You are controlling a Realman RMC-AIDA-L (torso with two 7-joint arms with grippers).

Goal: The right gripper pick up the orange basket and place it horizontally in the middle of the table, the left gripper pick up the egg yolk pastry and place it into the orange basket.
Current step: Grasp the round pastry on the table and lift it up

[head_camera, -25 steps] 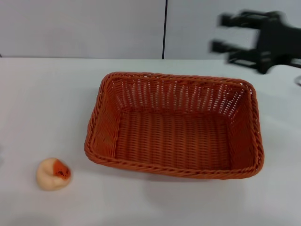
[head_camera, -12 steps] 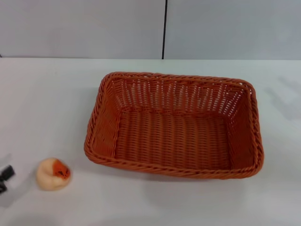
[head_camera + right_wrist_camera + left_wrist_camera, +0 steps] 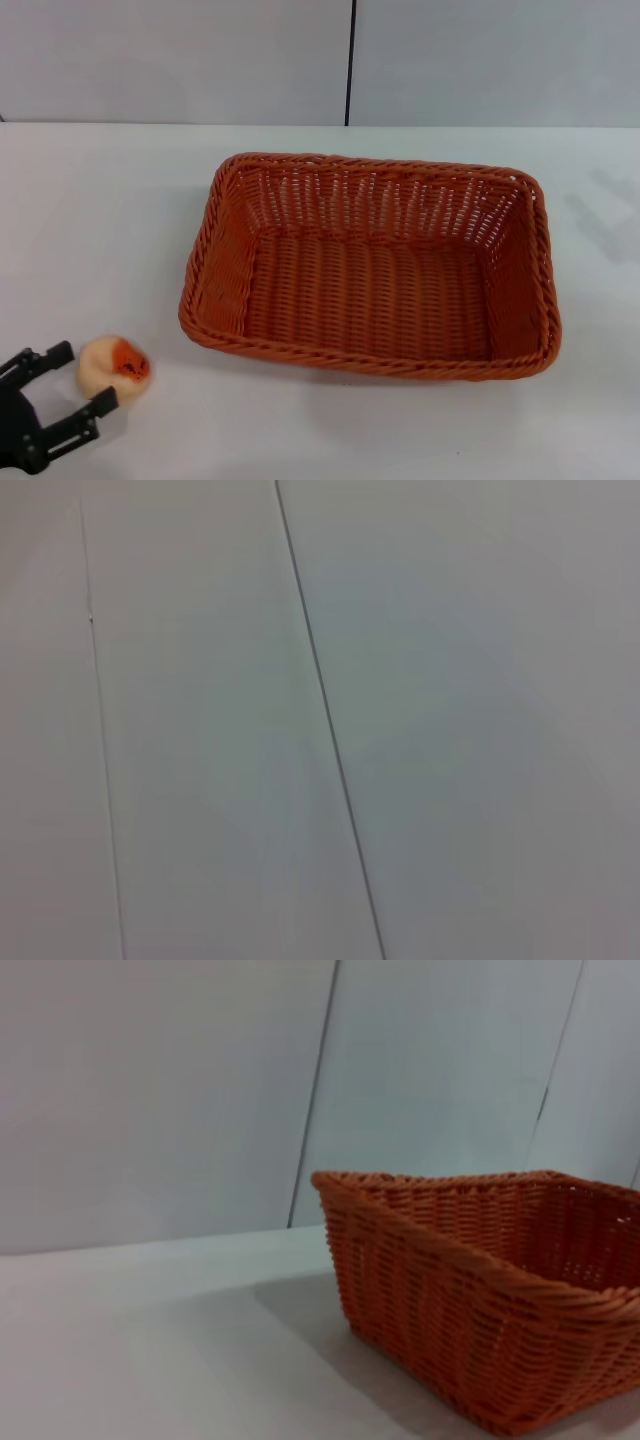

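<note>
Fingers: my left gripper (image 3: 82, 377) has its two black fingers (image 3: 102, 401) spread apart, gripping nothing. One fingertip sits at the egg yolk pastry's far-left side, the other at its near side, so the pastry lies partly between them. Whether either tip touches it I cannot tell.
Left gripper, cut off: only the fingers and part of the linkage show in the head view; the wrist and arm run off the lower left corner.
Egg yolk pastry (image 3: 113, 367): rests on the table (image 3: 100, 220), left of the orange basket's near-left corner and apart from it. Its orange-red patch faces up and toward the basket. Part of its near edge is covered by my finger.
Orange basket (image 3: 370, 262): sits upright on the table, long side across, open top up, with nothing inside that I can see. Its inner near wall is hidden from the head view by the rim.
Basket in left wrist view (image 3: 480, 1310): one corner and two outer walls show; its far end is cut off at the frame edge. The pastry and my own fingers do not appear there.
Right gripper: not visible in any view. The right wrist view shows only a pale grey wall (image 3: 450, 730) with thin dark seams.
</note>
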